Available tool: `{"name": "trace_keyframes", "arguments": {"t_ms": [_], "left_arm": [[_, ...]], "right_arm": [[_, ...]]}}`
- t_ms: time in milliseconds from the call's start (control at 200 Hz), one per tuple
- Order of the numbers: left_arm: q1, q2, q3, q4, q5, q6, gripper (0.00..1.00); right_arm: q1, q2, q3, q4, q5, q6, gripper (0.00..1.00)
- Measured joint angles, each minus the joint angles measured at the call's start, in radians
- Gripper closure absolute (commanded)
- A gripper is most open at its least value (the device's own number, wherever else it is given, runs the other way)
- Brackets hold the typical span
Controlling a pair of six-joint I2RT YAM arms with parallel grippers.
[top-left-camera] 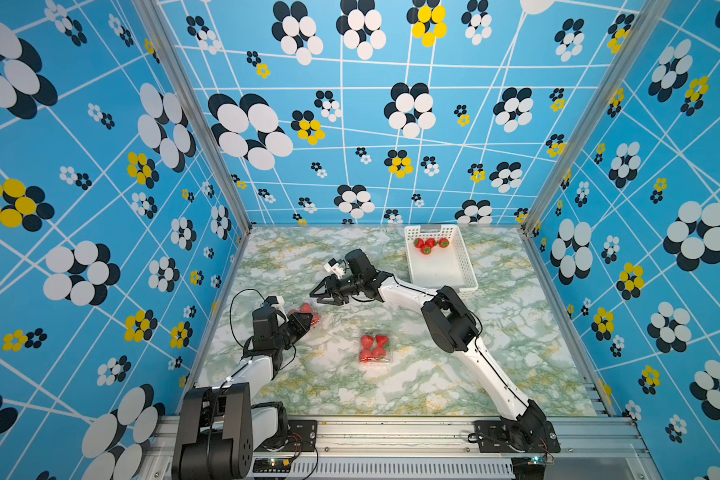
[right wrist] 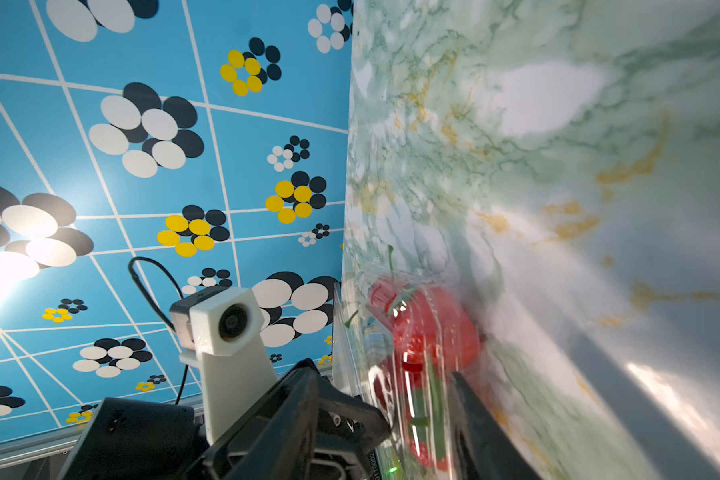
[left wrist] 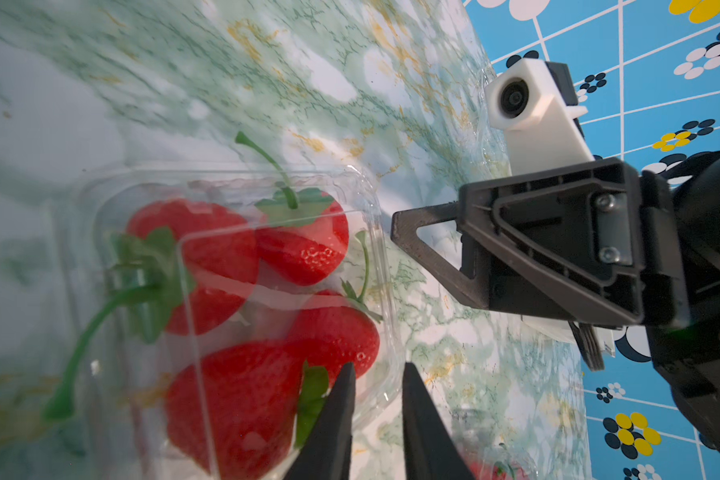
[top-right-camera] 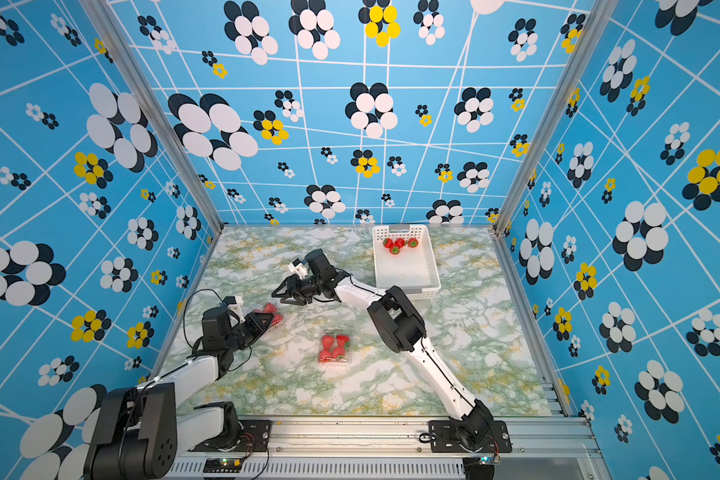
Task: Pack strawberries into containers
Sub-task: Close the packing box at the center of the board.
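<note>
Left wrist: left gripper (left wrist: 378, 370) fingers nearly together at rim of full punnet (left wrist: 100, 232), just ahead. Right gripper (top-left-camera: 316, 294) open, beside it. Probably closing it: hold rim steady, press evenly, spare strawberries (left wrist: 304, 249).

Left gripper (left wrist: 378, 415), jaws nearly together on the corner rim of the clear container (left wrist: 233, 178). Four strawberries (left wrist: 304, 249) lie inside, ahead of the tips and to one side. Opposite, the right gripper (left wrist: 416, 247) hangs near the container without touching it, over the marbled tabletop (left wrist: 308, 75).
</note>
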Motion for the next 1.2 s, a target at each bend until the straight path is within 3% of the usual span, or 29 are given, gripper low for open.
{"name": "trace_keyframes", "arguments": {"t_ms": [180,435,1199], "left_arm": [[0.0,0.021,0.0,0.02,0.003,-0.002,0.77],[0.0,0.05,0.0,0.047,0.01,-0.005,0.77],[0.0,0.109,0.016,0.087,0.035,-0.005,0.79]], "right_arm": [[0.0,0.061,0.066,-0.045,0.002,-0.014,0.48],[0.0,0.157,0.276,-0.124,-0.002,-0.024,0.48],[0.007,0.232,0.382,-0.201,-0.048,-0.048,0.51]]}}
